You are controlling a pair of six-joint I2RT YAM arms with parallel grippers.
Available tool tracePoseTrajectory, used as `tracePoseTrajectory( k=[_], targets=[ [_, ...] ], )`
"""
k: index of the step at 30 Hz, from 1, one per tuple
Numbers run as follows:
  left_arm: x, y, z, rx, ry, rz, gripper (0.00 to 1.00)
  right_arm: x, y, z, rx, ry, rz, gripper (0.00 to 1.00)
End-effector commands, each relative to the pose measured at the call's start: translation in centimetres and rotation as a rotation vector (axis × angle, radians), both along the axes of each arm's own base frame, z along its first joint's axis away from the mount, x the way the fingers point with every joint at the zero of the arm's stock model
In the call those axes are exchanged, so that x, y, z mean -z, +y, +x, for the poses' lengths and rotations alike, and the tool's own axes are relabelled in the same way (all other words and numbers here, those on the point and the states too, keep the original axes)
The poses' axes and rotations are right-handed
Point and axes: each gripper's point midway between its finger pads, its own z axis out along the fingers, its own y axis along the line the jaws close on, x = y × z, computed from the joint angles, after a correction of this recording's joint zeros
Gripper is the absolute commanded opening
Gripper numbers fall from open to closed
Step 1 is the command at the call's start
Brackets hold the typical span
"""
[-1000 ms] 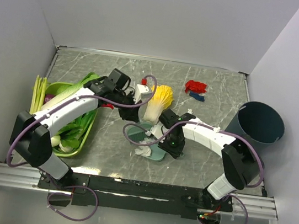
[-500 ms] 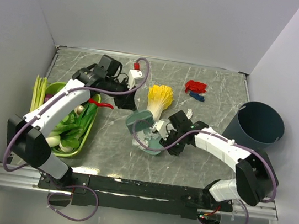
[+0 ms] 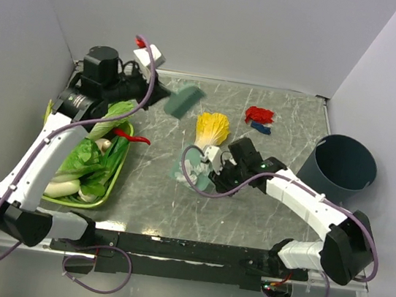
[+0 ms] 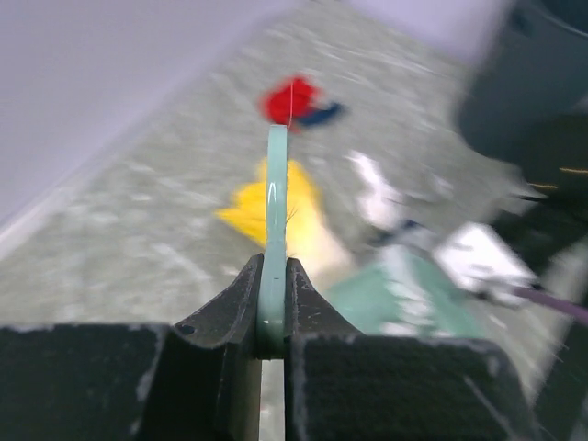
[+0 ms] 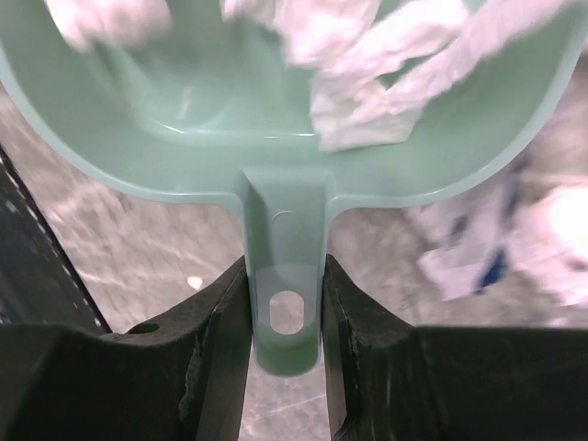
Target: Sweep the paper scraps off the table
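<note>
My left gripper (image 3: 159, 91) is raised over the back left of the table (image 3: 276, 219) and is shut on a teal brush (image 3: 184, 101), which shows edge-on between its fingers (image 4: 273, 276). My right gripper (image 3: 214, 167) is shut on the handle (image 5: 286, 303) of a teal dustpan (image 3: 194, 168) beside the napa cabbage (image 3: 212, 128). White paper scraps (image 5: 367, 55) lie in the pan. More white and blue scraps (image 5: 514, 239) lie on the table to its right. A red scrap (image 3: 259, 114) and a blue scrap (image 3: 262, 128) lie at the back right.
A green tray (image 3: 101, 205) of leafy vegetables stands at the left, with a red chili pepper (image 3: 132, 137) on its rim. A dark round bin (image 3: 343, 163) stands at the right edge. White walls close in the back and sides.
My left arm has lifted the brush up and back to the left, away from the dustpan. My right gripper has lifted the dustpan off the table and a little farther back, toward the cabbage.
</note>
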Motion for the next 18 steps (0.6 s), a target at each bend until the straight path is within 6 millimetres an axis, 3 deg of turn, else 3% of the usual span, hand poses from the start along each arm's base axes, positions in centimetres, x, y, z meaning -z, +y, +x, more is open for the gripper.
tracePoseTrajectory(
  k=[1,2,5,8,14,18],
  targets=[
    [-4.1,5.3,4.6,-0.369,-0.236,-0.045,0.01,-5.7,1.3,1.8,0.009,-0.119,0.092,0.0],
    [-4.4,5.9,4.9,-0.399,-0.265,-0.035,0.01,-5.6,0.6,1.8,0.006,-0.119,0.047,0.0],
    [-4.6,7.5,5.8,-0.474,-0.269,-0.021,0.01,-8.2,-1.5,3.4,0.089,-0.169,-0.019,0.0],
    [-4.0,8.7,5.8,-0.528,-0.275,-0.063,0.01,-11.5,-3.1,3.9,0.182,-0.158,0.066,0.0],
    [-1.8,6.9,5.7,-0.449,-0.214,-0.101,0.01,-16.4,-5.5,2.8,0.237,-0.166,0.084,0.0],
    [1.6,5.3,5.9,-0.403,-0.077,-0.126,0.01,-18.2,-8.2,3.6,0.322,-0.252,0.015,0.0]
  ],
)
